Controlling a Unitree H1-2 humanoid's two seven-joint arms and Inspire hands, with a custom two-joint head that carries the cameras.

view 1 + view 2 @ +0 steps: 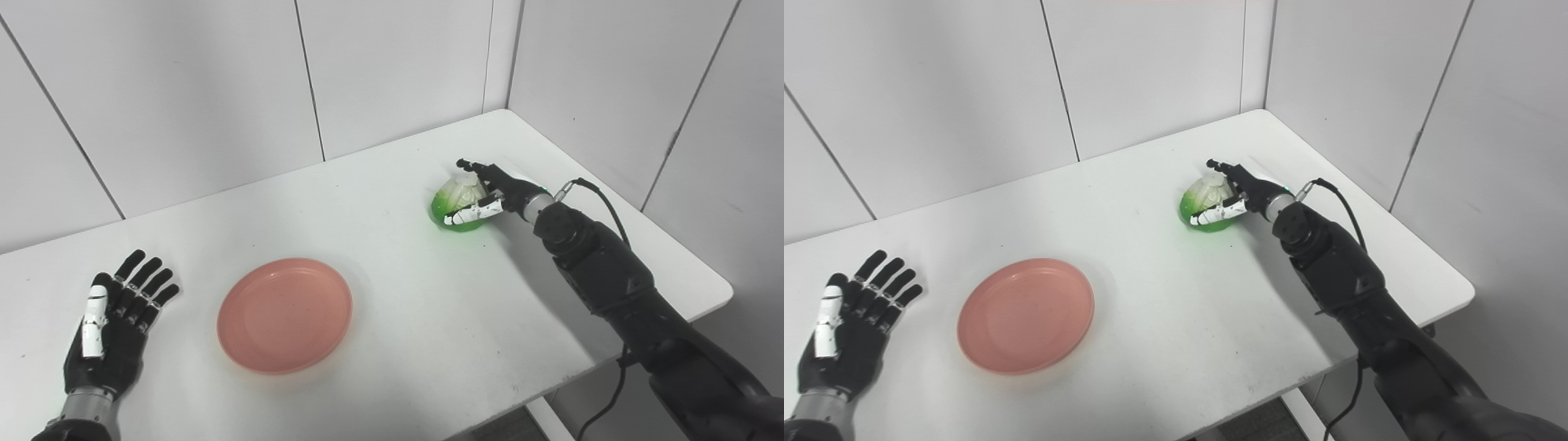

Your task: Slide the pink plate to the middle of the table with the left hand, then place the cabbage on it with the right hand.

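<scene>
Green-rimmed, pale-topped cabbage point(458, 199) sits cupped by right hand point(490, 195).

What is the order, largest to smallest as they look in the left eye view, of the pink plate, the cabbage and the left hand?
1. pink plate
2. left hand, though it sits nearer the camera, which may enlarge it
3. cabbage, farther off and partly covered by the right hand
</scene>
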